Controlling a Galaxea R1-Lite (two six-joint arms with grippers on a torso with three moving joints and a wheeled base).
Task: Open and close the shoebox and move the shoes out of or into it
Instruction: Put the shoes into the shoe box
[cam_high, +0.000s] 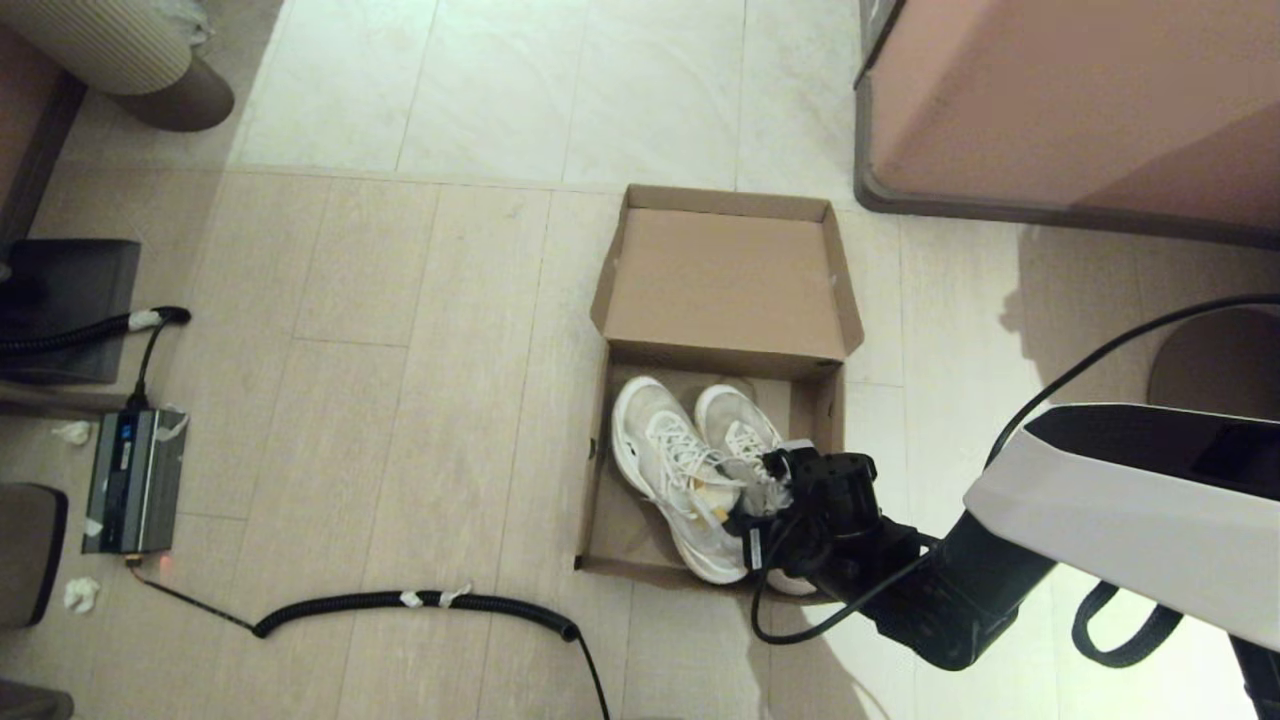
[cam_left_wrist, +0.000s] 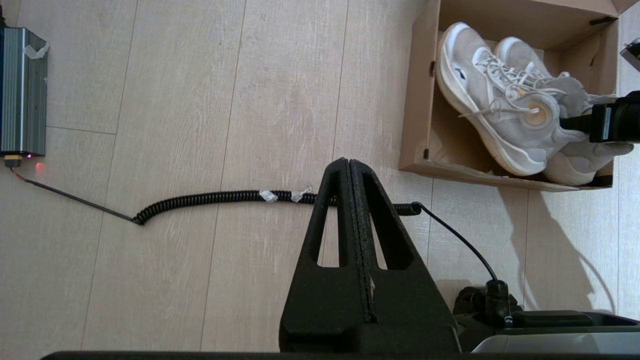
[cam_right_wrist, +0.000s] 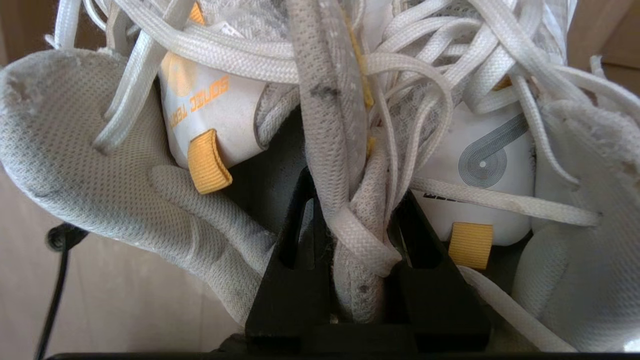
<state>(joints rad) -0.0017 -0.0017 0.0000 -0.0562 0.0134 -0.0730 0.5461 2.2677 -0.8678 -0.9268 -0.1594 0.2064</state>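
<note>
Two shoe collars pinched together between the right gripper (cam_right_wrist: 362, 250) jaws, inside the shoebox (cam_high: 600, 500), lid (cam_high: 725, 280) flung back flat. Shoes (cam_high: 680, 470) sit angled, toes toward the lid, bare box floor at their left. Left gripper (cam_left_wrist: 350, 210) jaws together, over tiled floor (cam_high: 400, 400) near a coiled cable (cam_high: 400, 602). Insole print reads "SONIC TE…", rest hidden.

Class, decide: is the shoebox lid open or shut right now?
Open. The shoebox lid is folded back flat, showing its inner face, and both shoes are visible inside.
</note>
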